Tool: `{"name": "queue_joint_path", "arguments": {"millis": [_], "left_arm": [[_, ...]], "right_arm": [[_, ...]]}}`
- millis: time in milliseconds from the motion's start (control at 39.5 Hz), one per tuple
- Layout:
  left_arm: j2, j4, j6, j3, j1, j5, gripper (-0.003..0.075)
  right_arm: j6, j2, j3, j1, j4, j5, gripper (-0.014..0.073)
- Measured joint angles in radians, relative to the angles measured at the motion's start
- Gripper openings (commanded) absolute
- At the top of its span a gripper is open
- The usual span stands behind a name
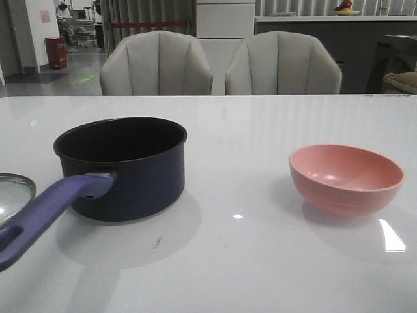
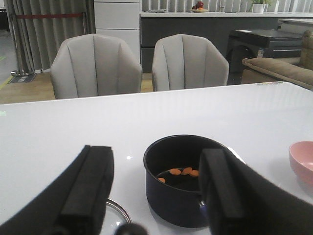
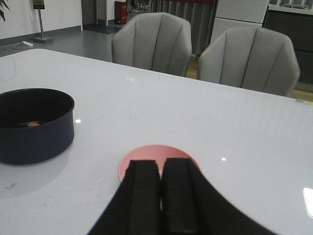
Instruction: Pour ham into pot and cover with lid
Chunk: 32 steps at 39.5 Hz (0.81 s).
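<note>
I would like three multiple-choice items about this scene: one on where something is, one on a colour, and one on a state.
1. Where are the ham pieces?
A. In the pot
B. In the pink bowl
C. On the table

2. What colour is the pot's handle?
A. Red
B. Purple-blue
C. White

3. In what state is the left end effector?
A. Shut on the lid
B. Shut on the bowl
C. Open, holding nothing

Answers:
1. A: the left wrist view shows orange pieces on the bottom of the pot, and the pink bowl looks empty in the front view.
2. B: the front view shows the long handle purple-blue against the dark navy pot.
3. C: its fingers stand wide apart with the pot seen between them, and the lid lies on the table beside the pot.
</note>
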Motion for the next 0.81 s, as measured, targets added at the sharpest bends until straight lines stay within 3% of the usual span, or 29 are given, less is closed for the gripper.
{"name": "queue_joint_path", "arguments": {"millis": [228,355,456,583,811], "left_arm": [[0.064,-0.010,0.000,-0.039,0.000,0.057,0.0617],[0.172,-0.010,-0.016,-0.093,0.000,0.135,0.0625],[0.264,0.025,-0.113,-0.139,0.032,0.167,0.0625],[0.366,0.099,-0.226,-0.201,0.109,0.194,0.0625],[0.625,0.081,-0.258,-0.335,0.261,0.311,0.0625]], "right_arm": [[0.000,0.000,0.000,0.000,0.000,0.000,0.0155],[0.000,0.000,0.000,0.000,0.000,0.000,0.0155],[0.000,0.000,0.000,0.000,0.000,0.000,0.0155],[0.000,0.000,0.000,0.000,0.000,0.000,0.0155],[-0.002,0.000,0.000,0.000,0.000,0.000,0.0155]]}}
